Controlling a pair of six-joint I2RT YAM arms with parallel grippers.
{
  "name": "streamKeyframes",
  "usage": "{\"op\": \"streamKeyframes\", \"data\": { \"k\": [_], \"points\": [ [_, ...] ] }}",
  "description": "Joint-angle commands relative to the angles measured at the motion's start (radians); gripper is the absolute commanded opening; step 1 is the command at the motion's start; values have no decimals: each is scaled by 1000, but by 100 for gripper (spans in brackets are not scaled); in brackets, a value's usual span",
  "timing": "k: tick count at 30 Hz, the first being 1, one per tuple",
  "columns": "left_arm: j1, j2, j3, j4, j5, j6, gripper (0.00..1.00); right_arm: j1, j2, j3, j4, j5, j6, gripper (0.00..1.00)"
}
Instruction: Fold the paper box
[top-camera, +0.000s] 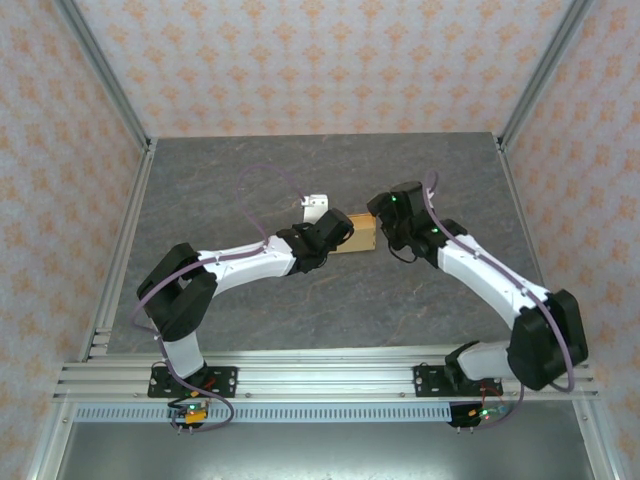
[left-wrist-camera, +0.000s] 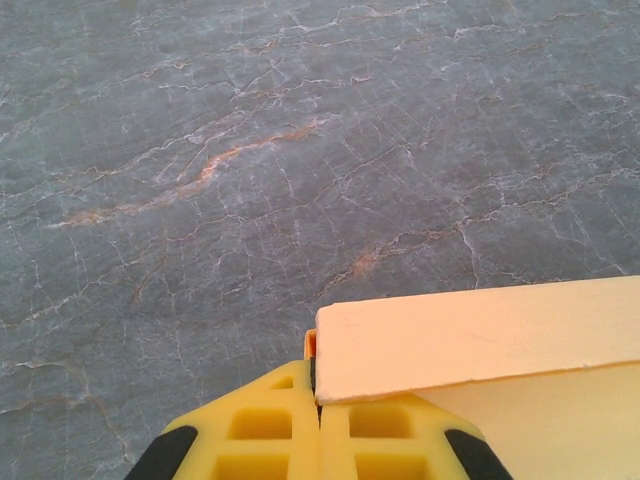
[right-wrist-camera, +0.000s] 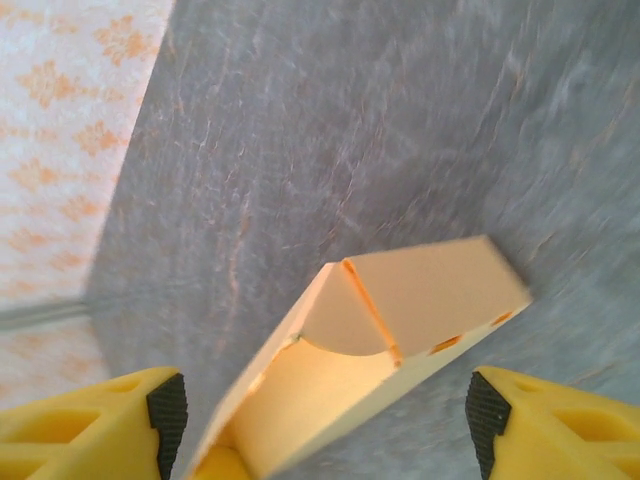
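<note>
The paper box (top-camera: 358, 233) is light orange-tan cardboard, partly folded, held up above mid-table between the two arms. My left gripper (top-camera: 338, 230) is at its left end. In the left wrist view its yellow jaws (left-wrist-camera: 320, 400) are pressed together on a thin cardboard edge of the box (left-wrist-camera: 480, 340), and a flap lies over the right finger. My right gripper (top-camera: 385, 218) is at the box's right end. In the right wrist view it (right-wrist-camera: 325, 415) stands open, with the box's open end (right-wrist-camera: 420, 285) between the black pads (right-wrist-camera: 168, 410) and touching neither.
A small white bracket-like piece (top-camera: 316, 207) sits just behind the left gripper. The grey marble tabletop (top-camera: 250, 170) is bounded by metal frame posts and patterned walls on three sides. An aluminium rail (top-camera: 320, 375) runs along the near edge.
</note>
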Motion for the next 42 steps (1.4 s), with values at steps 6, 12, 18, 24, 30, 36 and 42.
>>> {"op": "streamKeyframes", "data": {
  "k": [6, 12, 18, 24, 30, 36, 42],
  "points": [
    [-2, 32, -44, -75, 1, -4, 0, -2, 107, -45, 215, -59, 378, 72],
    [-6, -14, -85, -30, 8, -12, 1, -3, 119, -215, 345, 4, 434, 43],
    [-10, -151, -159, 74, 63, 23, 17, -3, 174, -316, 425, 54, 465, 34],
    [-10, -337, -237, 188, 217, 47, 60, -1, 216, -322, 441, 54, 470, 34],
    [25, -372, -219, 148, 240, 42, 77, -1, 217, -317, 435, 58, 464, 34],
    [137, -257, -178, 149, 307, 12, 77, 0, 229, -309, 431, 36, 458, 34],
    [184, -110, -149, 171, 314, 0, 71, 1, 218, -306, 414, 40, 437, 34]
  ]
}}
